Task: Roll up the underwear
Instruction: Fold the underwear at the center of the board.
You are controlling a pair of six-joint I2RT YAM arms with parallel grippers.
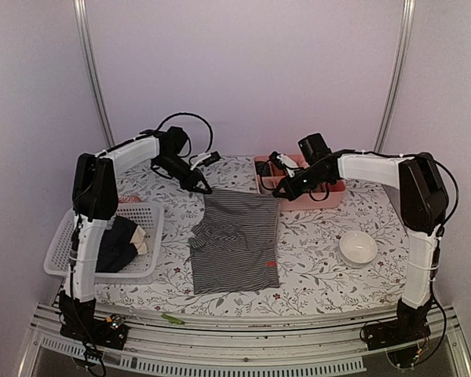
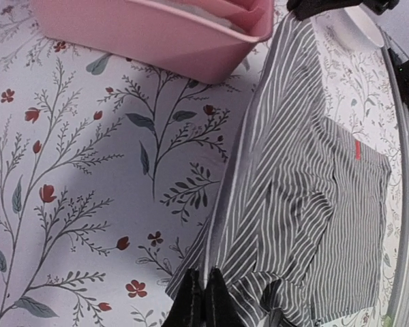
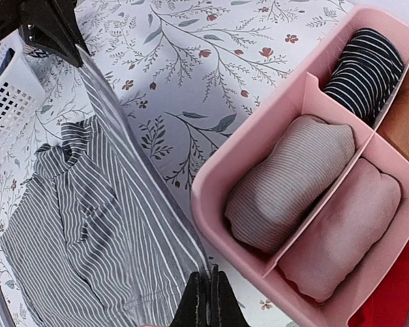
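Observation:
The grey-and-white striped underwear (image 1: 235, 239) lies spread on the table's middle, its middle rumpled toward the left side. My left gripper (image 1: 202, 187) is shut on its far left corner; the left wrist view shows the fingertips (image 2: 204, 300) pinching the waistband of the striped cloth (image 2: 307, 191). My right gripper (image 1: 279, 191) is shut on the far right corner, fingertips (image 3: 209, 303) pinched on the edge of the cloth (image 3: 88, 225). The far edge is stretched taut between the two grippers. Dark and cream garments (image 1: 124, 239) lie in the basket.
A white mesh basket (image 1: 63, 243) stands at the left. A pink divided tray (image 1: 330, 198) with rolled garments (image 3: 293, 184) stands at the back right, close beside my right gripper. A small white bowl (image 1: 358, 247) sits at the right.

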